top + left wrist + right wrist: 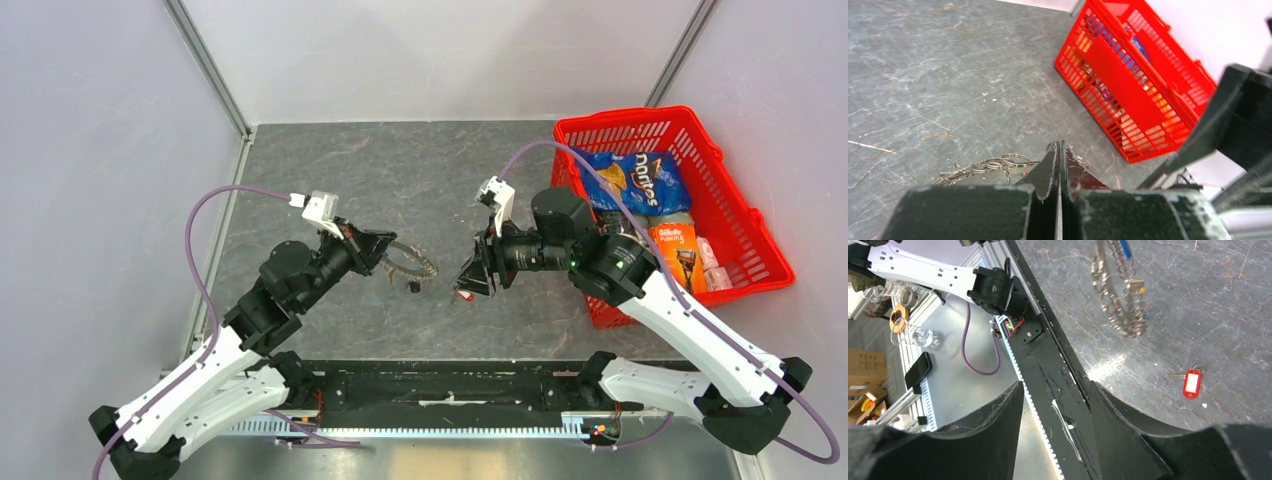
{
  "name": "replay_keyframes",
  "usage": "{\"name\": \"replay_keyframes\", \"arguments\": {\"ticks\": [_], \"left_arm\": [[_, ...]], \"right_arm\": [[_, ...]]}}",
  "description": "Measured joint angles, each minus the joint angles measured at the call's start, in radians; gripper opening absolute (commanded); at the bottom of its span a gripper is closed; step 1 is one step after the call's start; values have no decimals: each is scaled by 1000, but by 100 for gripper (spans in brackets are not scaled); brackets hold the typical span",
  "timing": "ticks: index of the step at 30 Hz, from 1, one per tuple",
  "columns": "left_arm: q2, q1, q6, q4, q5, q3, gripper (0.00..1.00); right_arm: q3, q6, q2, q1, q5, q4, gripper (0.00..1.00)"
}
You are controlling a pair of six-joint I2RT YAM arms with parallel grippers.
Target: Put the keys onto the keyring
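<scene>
The keyring (410,262) hangs in the air from my left gripper, a grey hoop strung with small split rings (993,164). My left gripper (385,250) is shut at its left edge. In the left wrist view the shut fingertips (1060,145) sit over the hoop, which shows on both sides of them. Blue (1124,247) and yellow (1135,288) key tags hang on the keyring (1120,295). A key with a red tag (1191,383) lies loose on the table. My right gripper (468,278) hovers part open well above it (463,296), its fingers (998,420) empty.
A red basket (620,118) with a Doritos bag (640,180) and a Gillette pack (680,250) stands at the right, behind my right arm. A small dark object (412,286) hangs from the keyring. The black base rail (1058,390) runs along the near edge.
</scene>
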Motion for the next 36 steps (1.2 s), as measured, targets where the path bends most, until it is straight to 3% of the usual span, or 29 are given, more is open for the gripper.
{"name": "replay_keyframes", "arguments": {"ticks": [16, 36], "left_arm": [[124, 0, -290, 56, -343, 42, 2], [261, 0, -560, -17, -338, 180, 2]], "right_arm": [[-161, 74, 137, 13, 19, 336, 57], [-229, -108, 344, 71, 185, 730, 57]]}}
